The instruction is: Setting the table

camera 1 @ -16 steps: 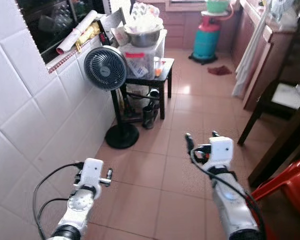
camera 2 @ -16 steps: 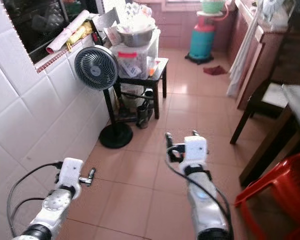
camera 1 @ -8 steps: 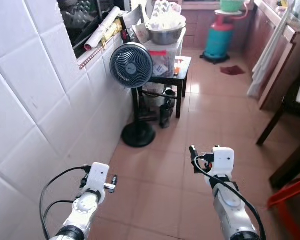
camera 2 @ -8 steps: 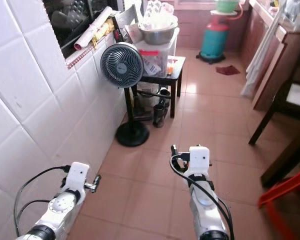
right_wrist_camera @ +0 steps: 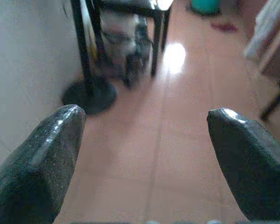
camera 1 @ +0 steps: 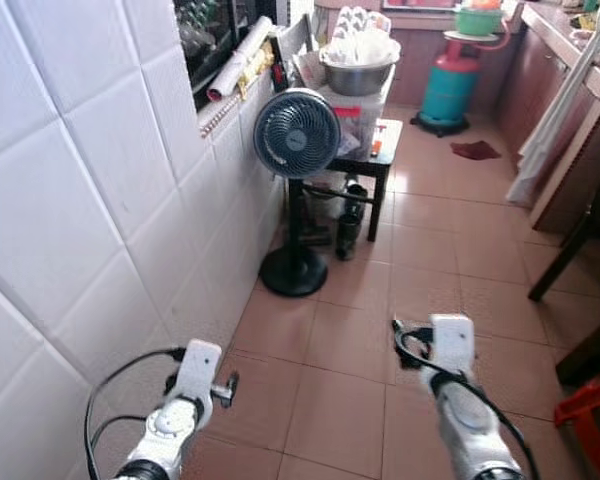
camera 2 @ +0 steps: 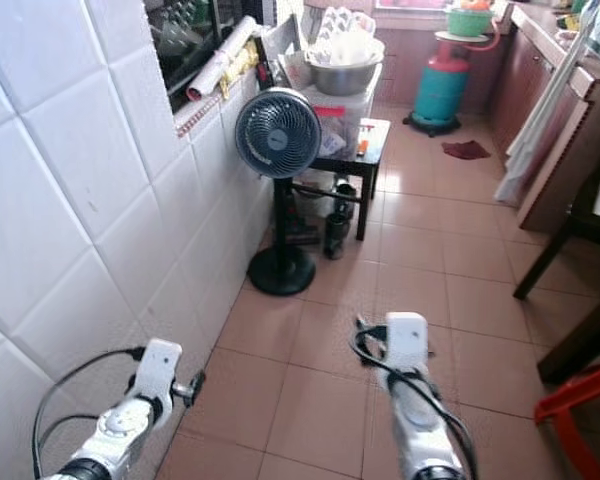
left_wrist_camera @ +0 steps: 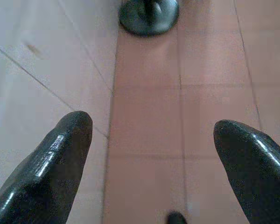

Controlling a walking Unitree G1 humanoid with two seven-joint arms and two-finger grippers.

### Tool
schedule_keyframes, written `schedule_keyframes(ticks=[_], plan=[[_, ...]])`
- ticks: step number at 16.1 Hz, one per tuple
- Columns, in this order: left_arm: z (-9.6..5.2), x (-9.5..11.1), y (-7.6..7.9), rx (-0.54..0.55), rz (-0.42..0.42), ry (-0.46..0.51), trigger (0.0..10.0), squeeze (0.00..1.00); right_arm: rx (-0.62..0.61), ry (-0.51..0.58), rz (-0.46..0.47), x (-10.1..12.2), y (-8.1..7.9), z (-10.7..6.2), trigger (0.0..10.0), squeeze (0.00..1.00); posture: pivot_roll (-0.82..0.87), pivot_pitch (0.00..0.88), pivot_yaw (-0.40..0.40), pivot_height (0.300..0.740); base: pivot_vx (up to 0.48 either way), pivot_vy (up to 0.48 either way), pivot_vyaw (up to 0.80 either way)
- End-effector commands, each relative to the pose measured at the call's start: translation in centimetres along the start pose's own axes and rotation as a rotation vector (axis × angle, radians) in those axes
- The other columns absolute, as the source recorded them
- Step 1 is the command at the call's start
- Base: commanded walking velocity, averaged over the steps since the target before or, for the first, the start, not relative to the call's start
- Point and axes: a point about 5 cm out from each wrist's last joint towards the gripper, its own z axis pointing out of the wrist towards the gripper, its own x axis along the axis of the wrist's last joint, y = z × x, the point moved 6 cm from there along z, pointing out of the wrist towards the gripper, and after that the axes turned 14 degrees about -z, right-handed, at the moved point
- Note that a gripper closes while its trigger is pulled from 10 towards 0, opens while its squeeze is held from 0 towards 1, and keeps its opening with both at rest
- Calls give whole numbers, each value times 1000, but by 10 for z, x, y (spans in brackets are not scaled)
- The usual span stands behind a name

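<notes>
From the head, both arms reach forward over a pink tiled floor point(camera 1: 350, 360). The left gripper point(camera 1: 216, 380) is close beside the white tiled wall point(camera 1: 100, 200); the right gripper point(camera 1: 412, 335) is out over the open floor, well apart from the left. Ahead of both grippers stands a fan point(camera 1: 296, 134) on a pole with a round black base point(camera 1: 293, 271), hard against the wall. Just past the fan is a small dark table point(camera 1: 365, 160) carrying a clear plastic box point(camera 1: 352, 112) with a metal bowl point(camera 1: 358, 75) on top. Farther off, beyond the right gripper, is a teal gas cylinder point(camera 1: 447, 92). A red chair point(camera 1: 592, 425) shows at the right gripper's outer side. No dishes or cutlery for setting a table can be made out near either gripper.

In the left wrist view, the two black fingers point(left_wrist_camera: 51, 163) are spread wide with bare floor between them and nothing held. The fan's base point(left_wrist_camera: 149, 14) lies ahead of the fingertips.

In the right wrist view, its fingers point(right_wrist_camera: 42, 158) also stand wide apart and empty. Ahead of them are the fan's base point(right_wrist_camera: 89, 95) and the table's legs point(right_wrist_camera: 157, 42).
</notes>
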Motion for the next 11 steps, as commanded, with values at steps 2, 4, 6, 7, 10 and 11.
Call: schedule_keyframes(ticks=[2,4,6,7,10,11], plan=[[-3,-16,0,2,1,-55,10000,0,26,-52,-18,-12,-3,-1,10000,0,94,0,-34,740,0,0,0],[-5,-23,0,8,-12,-78,10000,0,60,-105,-36,-26,-7,-5,10000,0,85,0,-59,740,0,0,0],[-7,-36,5,14,22,-121,10000,0,101,-194,-75,-49,-10,-14,10000,0,87,0,-96,740,0,0,0],[-8,-41,7,15,15,-134,10000,0,98,-214,-79,-53,-8,-16,10000,0,85,0,-104,740,0,0,0],[-10,-50,15,-5,-1,-161,10000,0,120,-269,-114,-66,-5,-21,10000,0,76,0,-101,740,0,0,0],[-13,-59,14,-14,16,-203,10000,0,104,-309,-63,-72,-7,-23,10000,0,64,0,-79,740,0,0,0]])
